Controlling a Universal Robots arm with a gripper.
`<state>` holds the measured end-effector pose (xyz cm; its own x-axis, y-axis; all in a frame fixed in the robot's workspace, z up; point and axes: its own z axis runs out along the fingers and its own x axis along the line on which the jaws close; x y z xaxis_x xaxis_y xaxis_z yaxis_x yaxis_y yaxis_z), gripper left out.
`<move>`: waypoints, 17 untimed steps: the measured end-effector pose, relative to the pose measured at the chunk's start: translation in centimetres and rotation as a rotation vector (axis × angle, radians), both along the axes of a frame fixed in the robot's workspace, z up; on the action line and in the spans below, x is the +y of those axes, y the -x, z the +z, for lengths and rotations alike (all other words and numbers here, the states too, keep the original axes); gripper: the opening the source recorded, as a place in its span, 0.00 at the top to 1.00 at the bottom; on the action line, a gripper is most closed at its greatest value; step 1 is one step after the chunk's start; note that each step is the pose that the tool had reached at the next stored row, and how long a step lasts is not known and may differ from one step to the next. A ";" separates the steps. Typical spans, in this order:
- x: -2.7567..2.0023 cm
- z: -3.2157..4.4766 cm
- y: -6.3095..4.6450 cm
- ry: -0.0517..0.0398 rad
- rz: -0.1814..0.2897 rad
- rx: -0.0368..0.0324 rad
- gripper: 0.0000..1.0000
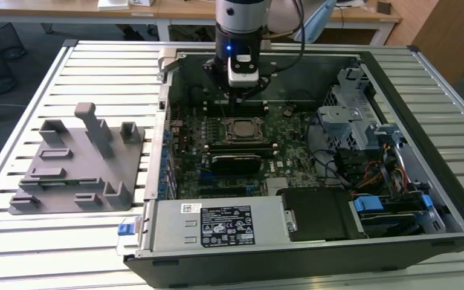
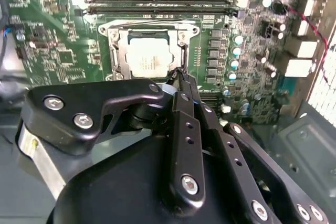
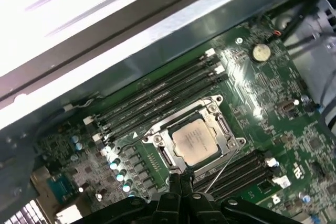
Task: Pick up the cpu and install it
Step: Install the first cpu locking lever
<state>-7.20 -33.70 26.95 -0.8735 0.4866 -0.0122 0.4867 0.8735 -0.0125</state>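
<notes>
The cpu [image 1: 240, 128] lies flat in its socket on the green motherboard inside the open computer case; its silvery top plate shows in both wrist views [image 2: 148, 59] [image 3: 194, 141]. The socket's metal frame [image 3: 157, 141] surrounds it. My gripper [image 1: 245, 92] hangs above the board just behind the socket, toward the memory slots. Its black fingers [image 2: 185, 108] meet at the tips, shut with nothing between them; in both wrist views the tips [image 3: 178, 178] sit at the socket's edge, apart from the cpu.
A grey plastic holder block [image 1: 79, 163] with upright posts stands on the slatted table at the exterior view's left. The case wall [image 1: 425, 139], drive cage [image 1: 349, 121], cables and power supply [image 1: 215, 223] ring the board. Memory slots [image 3: 157, 95] run beside the socket.
</notes>
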 end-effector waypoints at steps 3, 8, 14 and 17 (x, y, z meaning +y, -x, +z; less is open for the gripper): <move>0.00 -0.07 0.0 0.0002 0.054 0.0001 0.88; 0.00 -0.14 0.0 0.0002 0.145 0.0001 0.88; 0.00 -0.20 0.0 0.0001 0.252 0.0000 0.88; 0.00 -0.24 0.0 0.0001 0.307 0.0000 0.88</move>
